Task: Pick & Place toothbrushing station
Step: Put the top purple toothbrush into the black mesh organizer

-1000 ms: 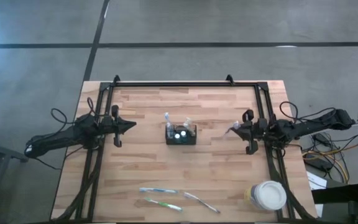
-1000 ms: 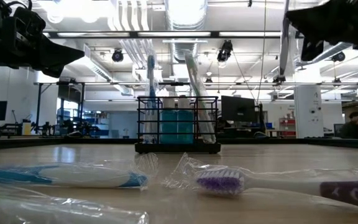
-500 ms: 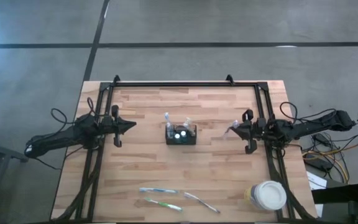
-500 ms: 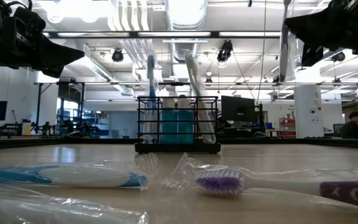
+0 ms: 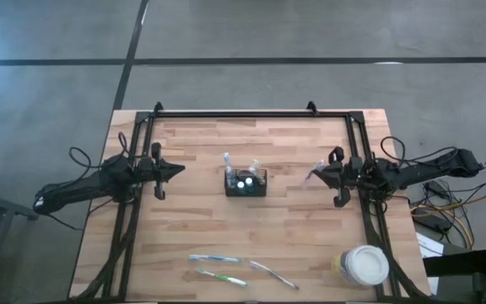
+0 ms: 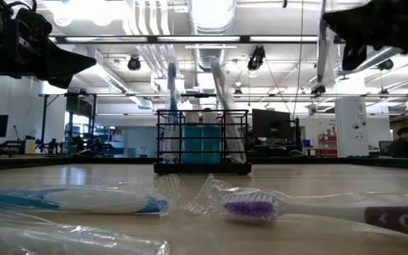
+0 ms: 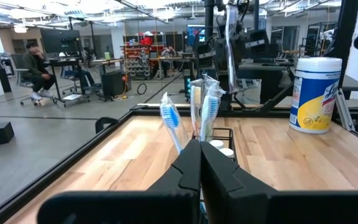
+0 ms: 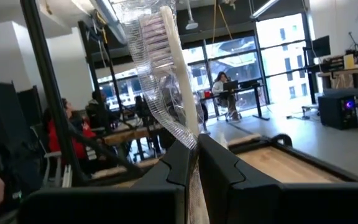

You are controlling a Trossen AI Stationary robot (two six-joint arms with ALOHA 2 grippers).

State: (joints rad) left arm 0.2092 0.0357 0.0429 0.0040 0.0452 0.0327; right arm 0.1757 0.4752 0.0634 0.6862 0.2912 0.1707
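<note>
The black wire-mesh caddy (image 5: pixel 245 182) stands on its base at the table's middle, with two white-capped tubes and wrapped toothbrushes (image 6: pixel 172 106) upright in it. Three more wrapped toothbrushes (image 5: pixel 215 258) lie flat near the front edge. My right gripper (image 5: pixel 316 176) hovers right of the caddy, shut on a wrapped toothbrush (image 8: pixel 166 56). My left gripper (image 5: pixel 180 170) hovers left of the caddy, shut and holding nothing; its wrist view shows the shut fingers (image 7: pixel 199 162) pointing at the caddy (image 7: pixel 213 140). My right gripper pinches the wrapped toothbrush's shaft (image 8: pixel 188 134) between its two fingers, through the clear wrapper. The fingers come about level from the table's right side and lie across the brush. The brush stands near upright, bristle head (image 8: pixel 153 31) up, lifted clear of the table (image 6: pixel 322 49).
A large canister with a white lid (image 5: pixel 364 265) stands at the front right corner. A black frame (image 5: pixel 234 112) runs along the table's far, left and right edges. Bare wood lies between the caddy and the front toothbrushes.
</note>
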